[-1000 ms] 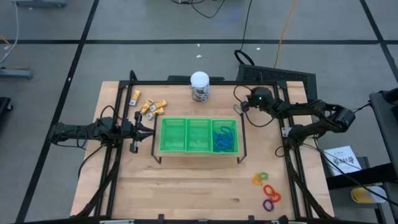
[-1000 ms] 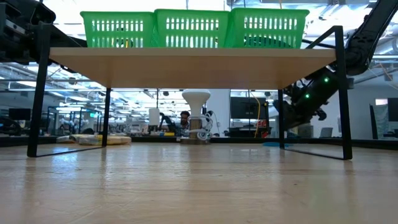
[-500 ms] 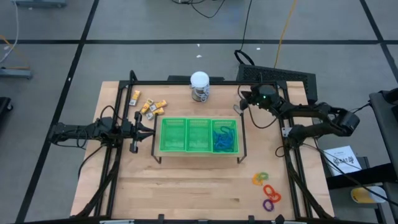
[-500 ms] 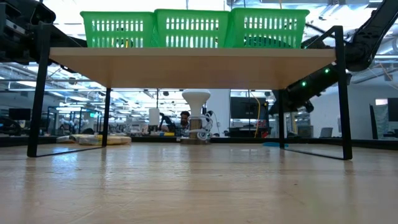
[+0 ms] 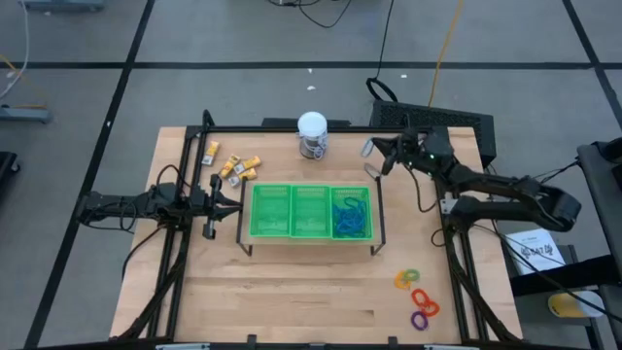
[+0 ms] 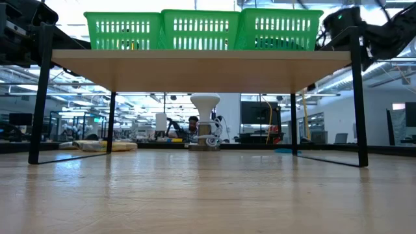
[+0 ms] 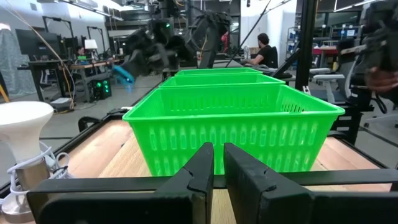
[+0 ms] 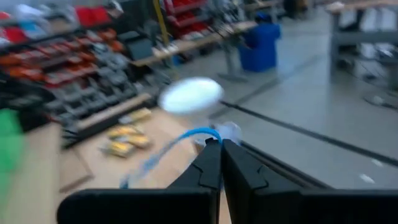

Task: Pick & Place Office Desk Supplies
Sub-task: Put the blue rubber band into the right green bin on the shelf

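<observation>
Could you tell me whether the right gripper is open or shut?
Shut: the right gripper pinches a thin blue loop between closed fingers.

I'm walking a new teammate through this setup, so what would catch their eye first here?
Probably the bright green tray on a raised stand mid-table, its right compartment full of blue loops. Next, the right gripper, raised near the white-topped jar, pinching a thin blue loop.

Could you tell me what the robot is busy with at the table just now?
The right gripper is shut on a thin blue loop, up beside the green tray's right compartment, where other blue loops already lie. The left gripper waits slightly open at the tray's left end. Yellow-and-white pieces and coloured rings remain on the table.
</observation>
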